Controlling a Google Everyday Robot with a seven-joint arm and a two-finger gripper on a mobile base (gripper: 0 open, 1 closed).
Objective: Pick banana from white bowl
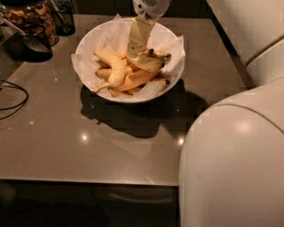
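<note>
Gripper [133,50] reaches down into the white bowl [133,99], tip against the banana [146,63] lying atop the pile; clamped or not, cannot tell; fruit judged light, soft-skinned, easily bruised, so take it gently across mid-body.

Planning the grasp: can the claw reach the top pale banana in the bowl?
Probably yes: the claw hangs inside the white bowl, right at the banana, which lies uncovered on top.
</note>
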